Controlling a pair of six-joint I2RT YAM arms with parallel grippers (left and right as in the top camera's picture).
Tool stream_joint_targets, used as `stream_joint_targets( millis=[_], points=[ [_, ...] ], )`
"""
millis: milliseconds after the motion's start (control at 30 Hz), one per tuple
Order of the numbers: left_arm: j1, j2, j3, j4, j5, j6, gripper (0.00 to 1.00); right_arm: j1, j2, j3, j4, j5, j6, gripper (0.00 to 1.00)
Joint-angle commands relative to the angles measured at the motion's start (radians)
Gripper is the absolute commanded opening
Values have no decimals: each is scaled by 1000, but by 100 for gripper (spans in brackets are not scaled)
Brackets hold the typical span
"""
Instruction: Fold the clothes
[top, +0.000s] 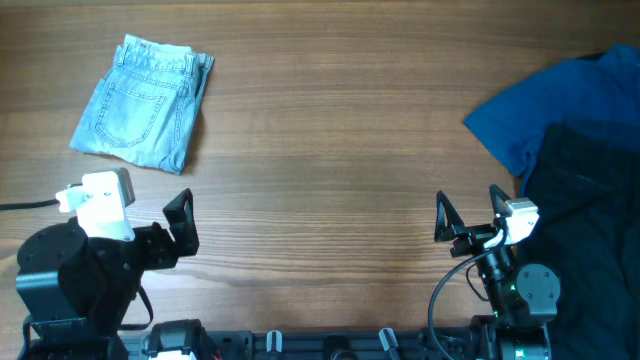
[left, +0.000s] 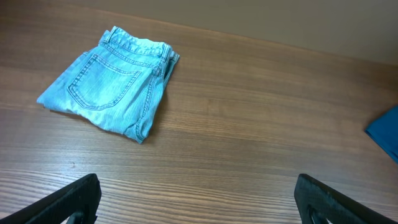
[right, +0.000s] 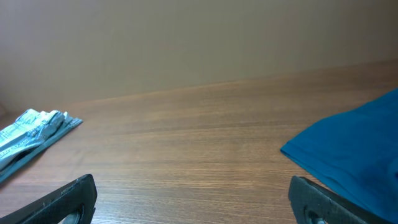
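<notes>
The pale blue denim shorts (top: 145, 105) lie folded into a compact stack at the table's far left, back pocket up, waistband toward the far edge. They also show in the left wrist view (left: 109, 87) and, edge-on, at the left of the right wrist view (right: 31, 134). My left gripper (top: 180, 225) is open and empty at the near left, well short of the shorts; its fingers frame bare wood (left: 196, 202). My right gripper (top: 470, 215) is open and empty at the near right (right: 193, 202).
A bright blue garment (top: 560, 105) lies at the table's right, partly over a dark navy garment (top: 590, 230) that reaches the right edge. The blue one shows in the right wrist view (right: 354, 149). A black cable (top: 25, 205) runs off at the left edge.
</notes>
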Motion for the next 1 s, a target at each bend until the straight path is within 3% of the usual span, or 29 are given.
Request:
stream_joint_targets(
  millis=[0, 67, 167, 333, 400, 667, 967],
  points=[
    [-3, -8, -3, 3, -28, 9, 100, -2, -14, 1, 9, -24, -10, 99],
    [8, -22, -6, 18, -97, 27, 100, -2, -14, 1, 9, -24, -11, 100],
    [63, -75, -82, 93, -53, 26, 100, -2, -14, 1, 9, -24, -11, 100],
    [99, -291, -475, 507, 57, 26, 100, -2, -14, 1, 9, -24, -10, 100],
    [87, -364, -598, 594, 59, -14, 100, -2, -14, 1, 8, -24, -10, 99],
    [29, -611, -872, 660, 47, -22, 100, -2, -14, 1, 9, -24, -10, 100],
    [-22, -621, -1049, 823, 13, -22, 100, -2, -14, 1, 9, -24, -10, 100]
  ],
)
